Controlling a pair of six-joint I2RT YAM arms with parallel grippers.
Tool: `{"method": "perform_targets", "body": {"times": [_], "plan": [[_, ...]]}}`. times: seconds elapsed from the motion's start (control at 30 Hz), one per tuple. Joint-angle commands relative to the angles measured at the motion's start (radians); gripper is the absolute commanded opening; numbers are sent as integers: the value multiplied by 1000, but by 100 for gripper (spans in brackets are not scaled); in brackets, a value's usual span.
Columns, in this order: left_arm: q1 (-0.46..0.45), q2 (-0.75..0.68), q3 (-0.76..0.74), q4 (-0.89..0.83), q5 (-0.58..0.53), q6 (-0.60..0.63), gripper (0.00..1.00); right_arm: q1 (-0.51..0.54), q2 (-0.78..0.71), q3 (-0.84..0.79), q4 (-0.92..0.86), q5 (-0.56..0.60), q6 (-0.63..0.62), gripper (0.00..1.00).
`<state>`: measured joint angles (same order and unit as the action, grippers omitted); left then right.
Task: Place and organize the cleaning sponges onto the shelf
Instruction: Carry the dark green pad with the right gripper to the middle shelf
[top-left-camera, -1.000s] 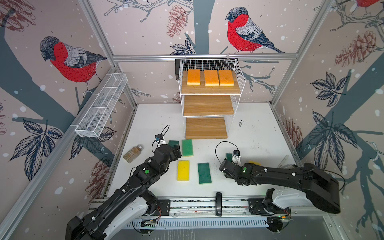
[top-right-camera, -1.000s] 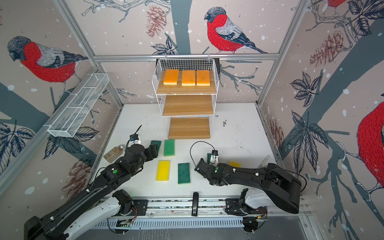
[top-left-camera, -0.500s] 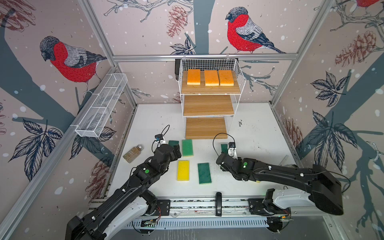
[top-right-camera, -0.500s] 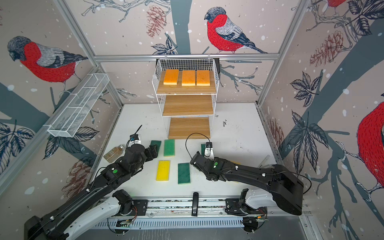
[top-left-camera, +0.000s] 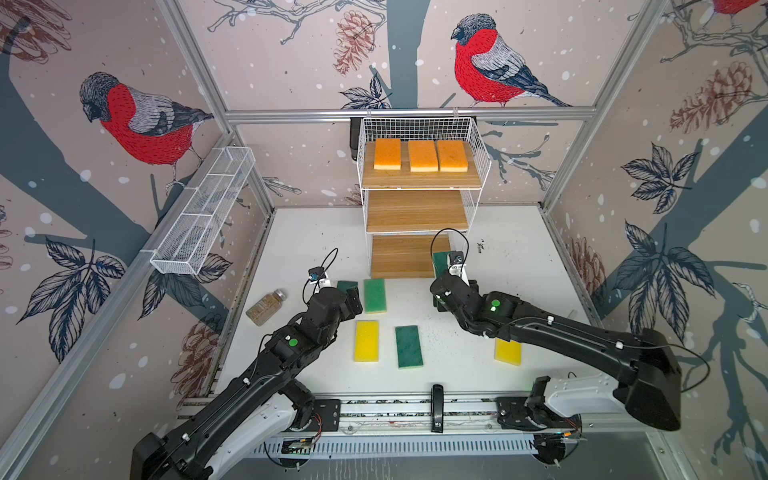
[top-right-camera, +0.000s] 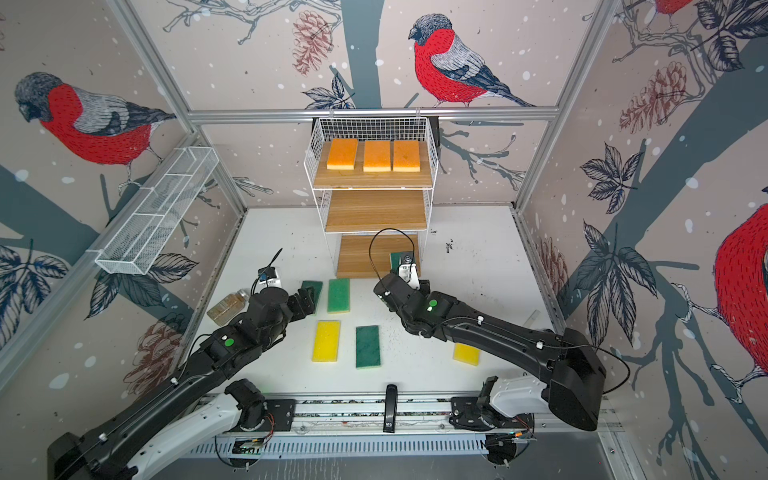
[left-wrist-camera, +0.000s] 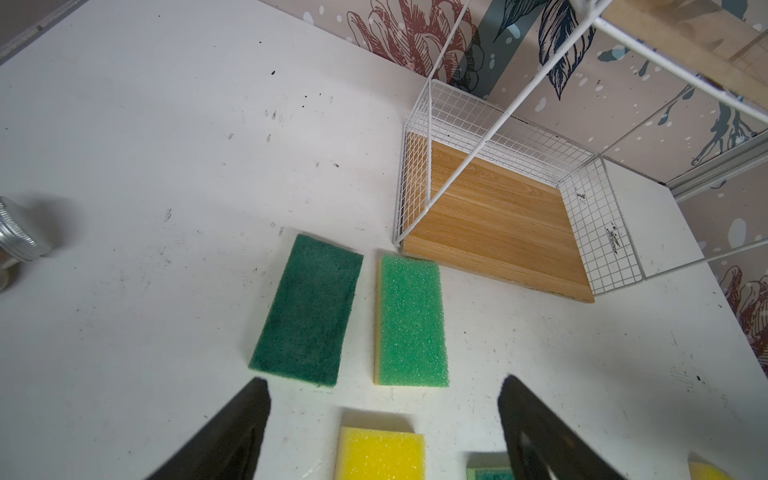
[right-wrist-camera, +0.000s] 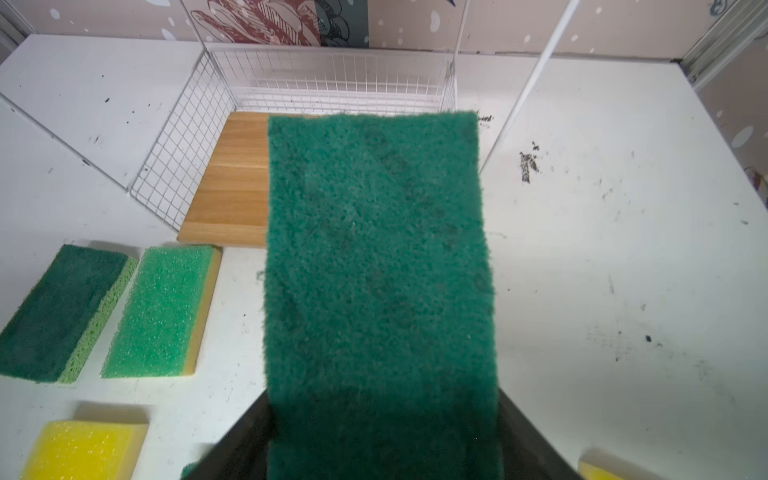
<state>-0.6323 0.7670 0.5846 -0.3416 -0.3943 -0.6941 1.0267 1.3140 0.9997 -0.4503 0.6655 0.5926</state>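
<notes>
The shelf (top-left-camera: 415, 212) stands at the back with three orange sponges (top-left-camera: 423, 155) on its top board. Its middle and bottom boards are bare. My right gripper (right-wrist-camera: 382, 415) is shut on a dark green sponge (right-wrist-camera: 378, 257), which hangs over the right front of the bottom board (right-wrist-camera: 237, 187). My left gripper (left-wrist-camera: 384, 382) is open and holds nothing, just in front of a dark green sponge (left-wrist-camera: 307, 309) and a light green sponge (left-wrist-camera: 411, 320). On the table also lie a yellow sponge (top-left-camera: 366, 340), a dark green sponge (top-left-camera: 409, 347) and a second yellow sponge (top-left-camera: 508, 351), partly under the right arm.
A small brownish jar (top-left-camera: 266, 307) lies at the table's left, next to my left arm. A long white mesh tray (top-left-camera: 203, 216) hangs on the left wall. A black clip (top-left-camera: 437, 407) sits on the front rail.
My right gripper has carried the dark green sponge from just right of the table's middle back over the shelf's bottom board. The left arm has not moved.
</notes>
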Motion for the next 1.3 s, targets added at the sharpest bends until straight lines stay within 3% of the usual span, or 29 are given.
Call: {"method": "perform_targets", "body": {"times": [0.0, 0.27, 0.73, 1.27], "plan": [[2, 0, 10, 20, -15, 21, 87, -21, 5, 27, 64, 26, -102, 70], [2, -2, 19, 17, -30, 30, 87, -71, 46, 113, 155, 24, -228, 70], [2, 35, 32, 38, -33, 53, 87, -159, 102, 220, 258, 8, -344, 70], [1, 37, 32, 52, -22, 61, 87, -223, 201, 310, 366, -36, -390, 70]]}}
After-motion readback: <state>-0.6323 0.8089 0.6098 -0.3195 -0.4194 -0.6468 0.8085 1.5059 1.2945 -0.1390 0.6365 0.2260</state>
